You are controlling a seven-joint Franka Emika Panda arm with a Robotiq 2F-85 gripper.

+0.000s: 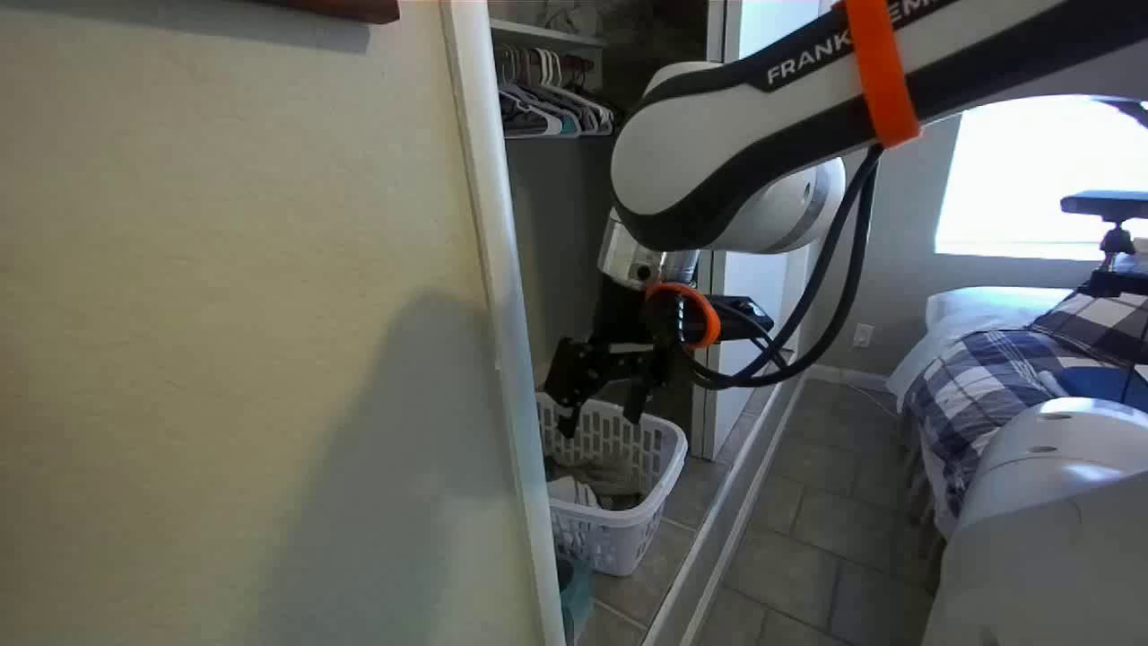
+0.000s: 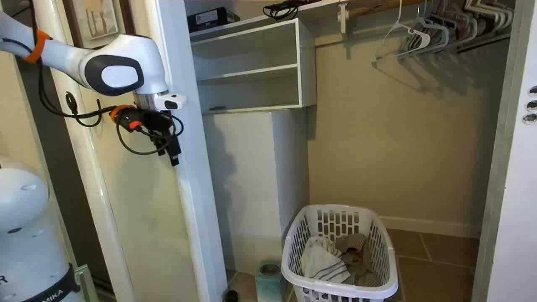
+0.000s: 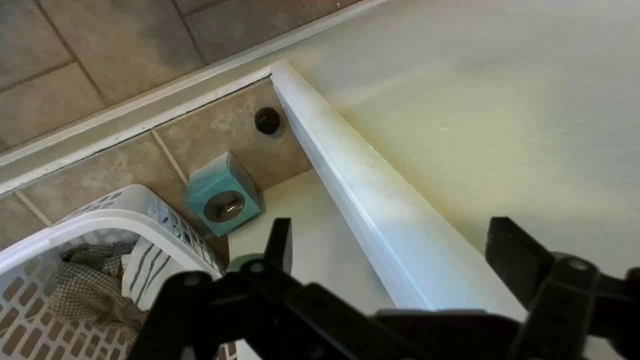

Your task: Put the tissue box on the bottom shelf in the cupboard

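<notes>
While the claw [image 3: 391, 240] hangs spread wide, a white basket [image 3: 114, 219] holds a striped cloth [image 2: 321, 262] and a brown cloth [image 2: 356, 253]; just beside it, the teal tissue box [image 3: 212, 184] stands on the floor [image 3: 220, 130] of the cupboard [image 2: 390, 151], round opening upward, long axis vertical.

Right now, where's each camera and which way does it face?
An exterior view: near the cream wall, facing the tall white-framed cupboard; white robot arm, black gripper, base show.
An exterior view: outside the cupboard, facing pale shelves; same parts show.
Wrist view: wrist-mounted, looking down over the teal cuboid tissue box; fingers show.
Both exterior views share the white plastic lattice basket.
</notes>
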